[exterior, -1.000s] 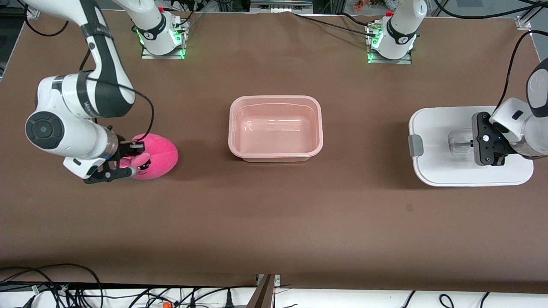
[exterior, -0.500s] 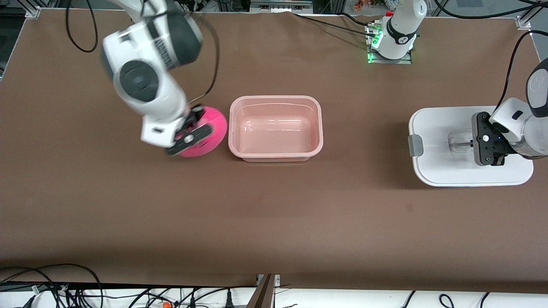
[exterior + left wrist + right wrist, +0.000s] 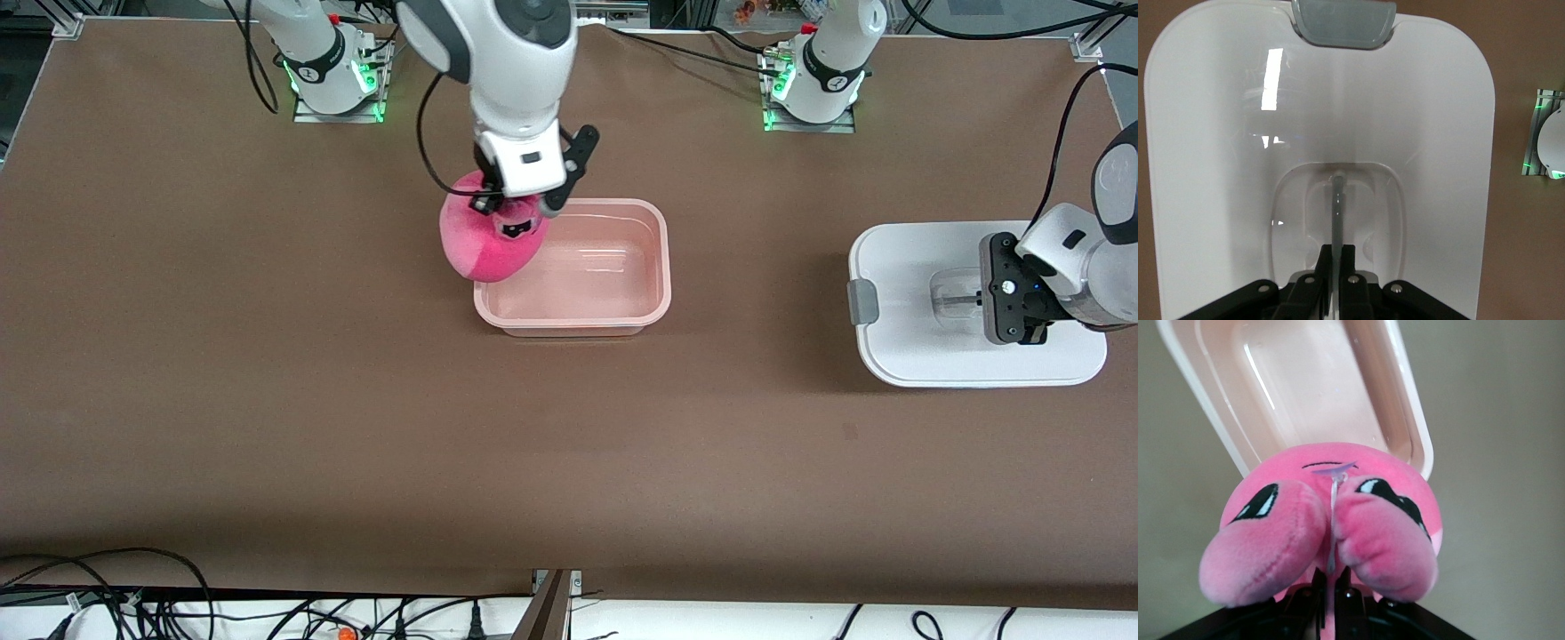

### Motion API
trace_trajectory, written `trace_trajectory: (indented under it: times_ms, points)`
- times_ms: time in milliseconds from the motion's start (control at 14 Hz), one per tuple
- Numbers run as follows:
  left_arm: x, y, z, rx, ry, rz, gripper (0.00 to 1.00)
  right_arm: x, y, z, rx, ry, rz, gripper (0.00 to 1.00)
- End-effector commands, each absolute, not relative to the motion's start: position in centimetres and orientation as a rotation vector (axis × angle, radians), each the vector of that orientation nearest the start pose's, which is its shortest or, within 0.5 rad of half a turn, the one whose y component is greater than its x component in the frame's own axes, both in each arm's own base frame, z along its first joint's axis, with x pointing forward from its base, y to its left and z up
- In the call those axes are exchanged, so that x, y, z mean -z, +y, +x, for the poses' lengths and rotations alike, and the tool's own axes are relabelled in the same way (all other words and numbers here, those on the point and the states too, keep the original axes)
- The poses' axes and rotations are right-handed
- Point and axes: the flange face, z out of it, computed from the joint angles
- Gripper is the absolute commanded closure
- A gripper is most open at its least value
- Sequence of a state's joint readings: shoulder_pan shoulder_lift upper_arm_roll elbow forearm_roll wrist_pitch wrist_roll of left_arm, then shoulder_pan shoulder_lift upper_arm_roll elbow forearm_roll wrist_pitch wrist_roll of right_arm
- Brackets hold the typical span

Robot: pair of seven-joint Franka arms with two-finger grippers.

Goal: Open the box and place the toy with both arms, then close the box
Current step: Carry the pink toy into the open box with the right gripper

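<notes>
The right gripper (image 3: 524, 213), clamped on the toy (image 3: 487, 242), is swinging in from the frame's left edge and hanging over the box (image 3: 573, 267) rim at centre. The left gripper (image 3: 1009, 289) is staying pinched on the lid (image 3: 907, 293) handle, far right. Drop looks next.

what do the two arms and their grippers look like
Both arms are glossy white with black joint bands and black cables looped alongside. Bases glow green, with red fittings. The right gripper and left gripper are black with slim black fingers; a white block sits above the right one.
</notes>
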State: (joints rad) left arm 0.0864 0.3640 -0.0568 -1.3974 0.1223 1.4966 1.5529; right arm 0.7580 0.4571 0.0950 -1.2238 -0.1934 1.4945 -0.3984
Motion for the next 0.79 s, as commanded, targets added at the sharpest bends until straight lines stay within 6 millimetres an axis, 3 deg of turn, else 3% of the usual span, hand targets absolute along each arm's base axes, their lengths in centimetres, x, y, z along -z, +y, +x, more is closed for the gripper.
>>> trace_trajectory:
  times_ms: [0, 286, 714]
  points:
    - [-48.7, 4.0, 63.8, -0.436, 2.262, -2.288, 1.0, -48.8, 49.5, 48.0, -0.269, -2.123, -2.574, 1.0]
    - [-48.6, 4.0, 63.8, -0.438, 2.263, -2.292, 1.0, -45.4, 51.9, 47.3, -0.281, -2.175, -2.535, 1.0]
    - [-48.6, 4.0, 63.8, -0.436, 2.262, -2.291, 1.0, -38.0, 54.1, 46.8, -0.394, -2.275, -2.521, 1.0]
